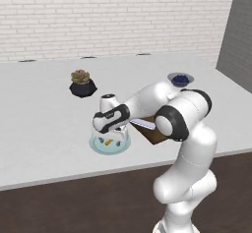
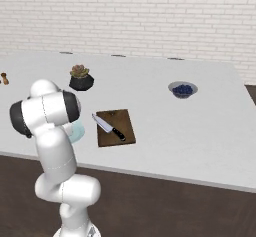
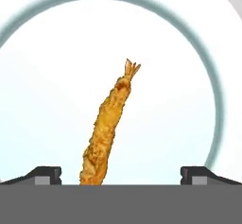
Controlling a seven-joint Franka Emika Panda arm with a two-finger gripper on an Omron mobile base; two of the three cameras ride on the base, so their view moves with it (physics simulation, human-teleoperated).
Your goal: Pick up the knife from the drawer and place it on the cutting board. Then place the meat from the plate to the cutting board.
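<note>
Wide open and holding nothing, the claw (image 3: 121, 173) hangs low over the round, flat, pale blue plate (image 3: 215, 90), its two dark fingertips (image 3: 45, 173) either side of the thin orange-brown sliver of meat (image 3: 106, 128) lying on it. Beside the plate on the white bench (image 2: 200, 126), the black-handled, silver-bladed knife (image 2: 108, 127) rests on the flat dark brown wooden cutting board (image 2: 122, 128).
</note>
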